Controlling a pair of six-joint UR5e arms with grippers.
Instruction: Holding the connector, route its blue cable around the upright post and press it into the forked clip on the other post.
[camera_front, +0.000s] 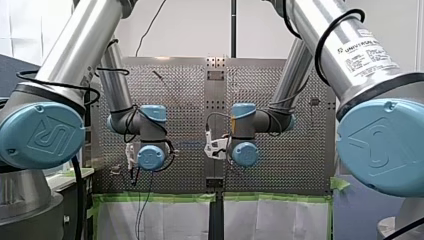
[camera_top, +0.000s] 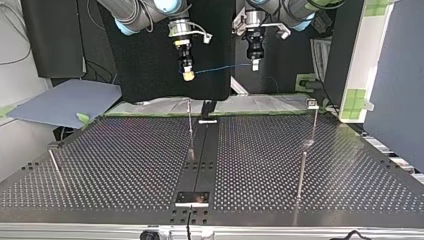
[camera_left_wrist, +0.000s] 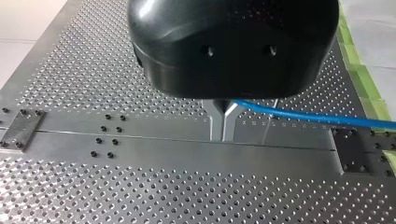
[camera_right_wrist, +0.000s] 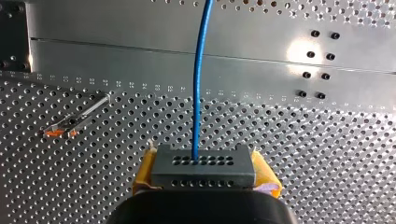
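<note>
Right wrist view: my right gripper (camera_right_wrist: 205, 176) clamps the grey connector (camera_right_wrist: 203, 162) between yellow pads (camera_right_wrist: 144, 171); its blue cable (camera_right_wrist: 198, 84) runs straight ahead; left wrist view, my left gripper (camera_left_wrist: 222, 127) pinches that cable, tips together; top view, everything hangs well above the perforated table (camera_top: 125, 165).

A perforated table (camera_top: 125, 165) edged with green tape (camera_front: 160, 197), a blue-grey board (camera_top: 65, 102) beside it.

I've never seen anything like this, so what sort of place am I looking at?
Probably a robotics lab test bench. My left gripper and my right gripper hang over a perforated table fitted with thin upright posts. A blue cable is stretched between the grippers, and green tape runs along one table edge.
</note>
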